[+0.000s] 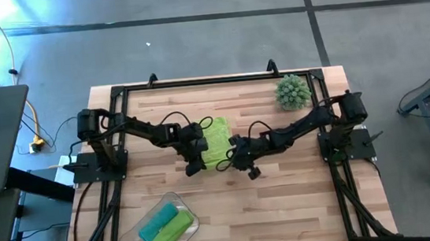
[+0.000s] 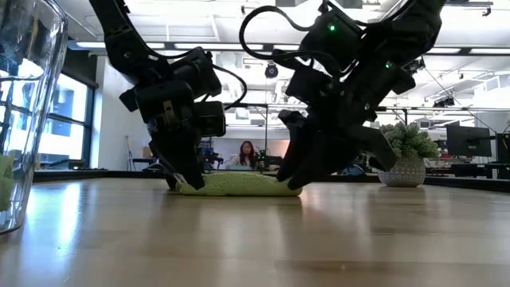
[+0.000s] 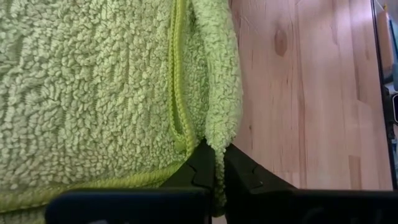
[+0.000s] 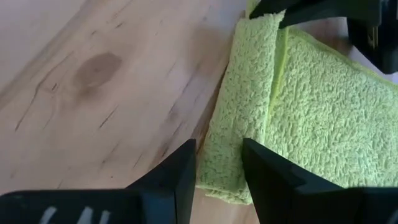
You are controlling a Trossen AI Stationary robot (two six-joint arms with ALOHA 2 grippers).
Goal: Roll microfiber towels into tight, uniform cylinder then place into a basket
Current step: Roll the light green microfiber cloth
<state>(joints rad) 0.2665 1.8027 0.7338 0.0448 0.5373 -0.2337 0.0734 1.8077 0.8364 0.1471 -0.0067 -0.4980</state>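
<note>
the rolling step has begun: mid-tabletop (image 1: 287, 208), the left hand (image 3: 214, 177) pinches the green towel's (image 1: 215, 142) folded edge while the right hand (image 4: 217, 168), half spread, straddles its other end; next, both should turn the fold over evenly.

A: You see the towel (image 1: 215, 142) on the pale wood-grain table (image 1: 286, 201)?
B: Lime green, you'd say. Teal and green rolls sit in your clear basket (image 1: 184, 205).

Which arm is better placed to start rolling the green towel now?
Probably both together: the left hand is shut on the lime green towel folded edge, and the right hand straddles the same edge.
</note>
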